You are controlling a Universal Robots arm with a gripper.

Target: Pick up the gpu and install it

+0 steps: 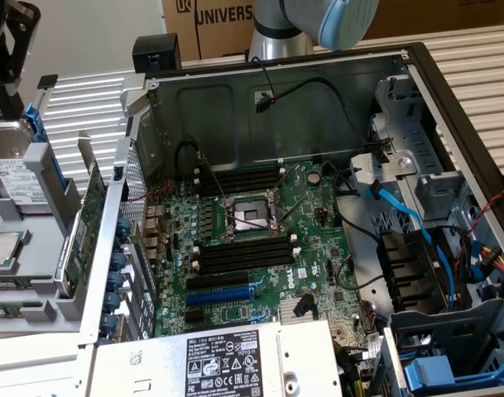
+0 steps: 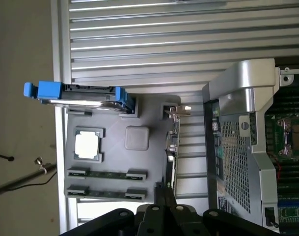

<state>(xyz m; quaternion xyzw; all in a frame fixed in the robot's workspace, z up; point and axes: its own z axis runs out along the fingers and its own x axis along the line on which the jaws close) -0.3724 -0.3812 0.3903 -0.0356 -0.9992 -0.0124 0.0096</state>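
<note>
The gpu [image 1: 90,211] stands on edge in the gray tray [image 2: 115,164], end effector [image 2: 165,191] clenched empty above.

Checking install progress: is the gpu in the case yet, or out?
Out: the gpu stands on edge in the grey tray outside the case.

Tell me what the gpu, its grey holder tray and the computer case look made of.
The gpu: green circuit board, presumably fibreglass laminate, with a shiny metal bracket. The holder tray: matte grey plastic, moulded or printed; its surface is uniform and dull. The computer case: bare sheet metal, probably steel; dull silver with pressed shapes.
</note>
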